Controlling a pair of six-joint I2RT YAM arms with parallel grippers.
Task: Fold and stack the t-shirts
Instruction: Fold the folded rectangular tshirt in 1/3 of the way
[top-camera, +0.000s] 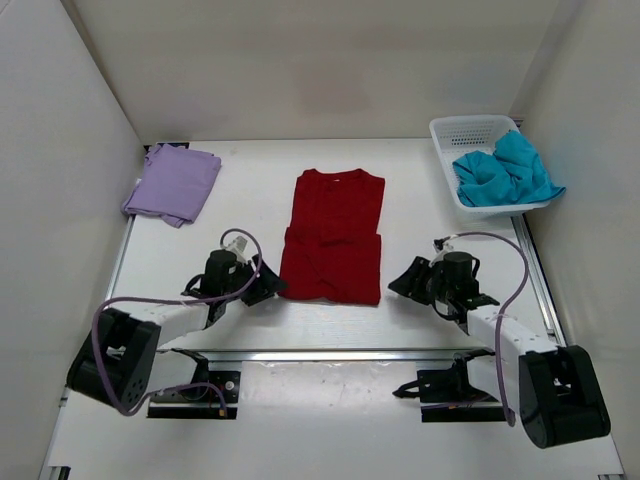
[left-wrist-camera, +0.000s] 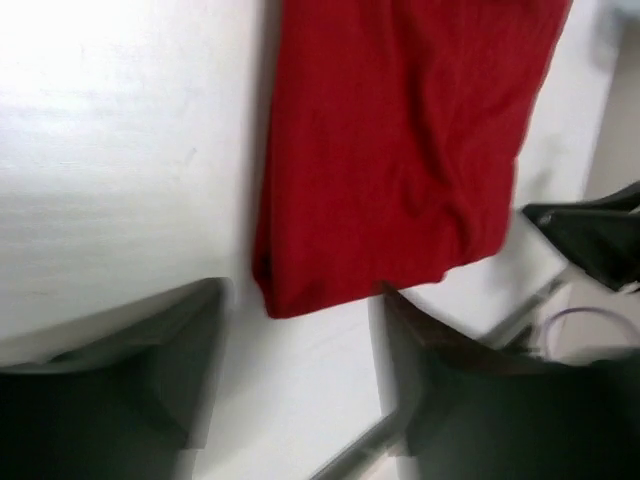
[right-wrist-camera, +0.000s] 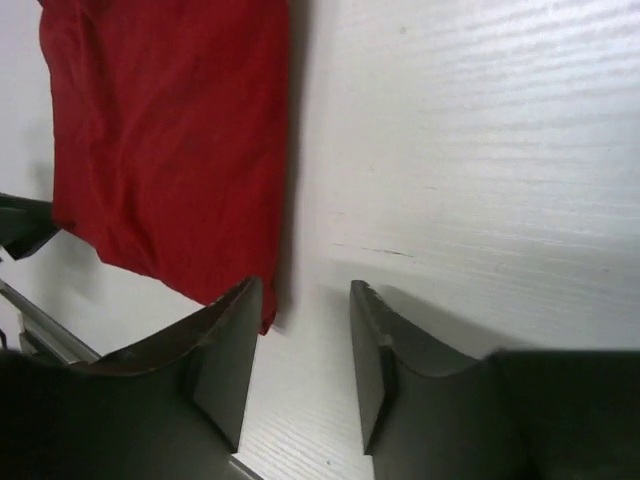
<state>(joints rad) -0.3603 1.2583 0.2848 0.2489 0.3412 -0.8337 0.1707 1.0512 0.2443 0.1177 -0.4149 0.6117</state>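
A deep red t-shirt lies flat in the middle of the table, its lower part folded up and wrinkled. My left gripper is at its near left corner, open. In the left wrist view the red t-shirt's corner reaches just between the spread fingertips of the left gripper, ungripped. My right gripper stands open just right of the shirt's near right corner, and the right gripper has only bare table between its fingers. A folded lavender t-shirt lies at the back left. A teal t-shirt is bunched in the basket.
The white lattice basket stands at the back right, with the teal cloth spilling over its right rim. White walls close in the table on three sides. A metal rail runs along the near edge in front of the arm bases.
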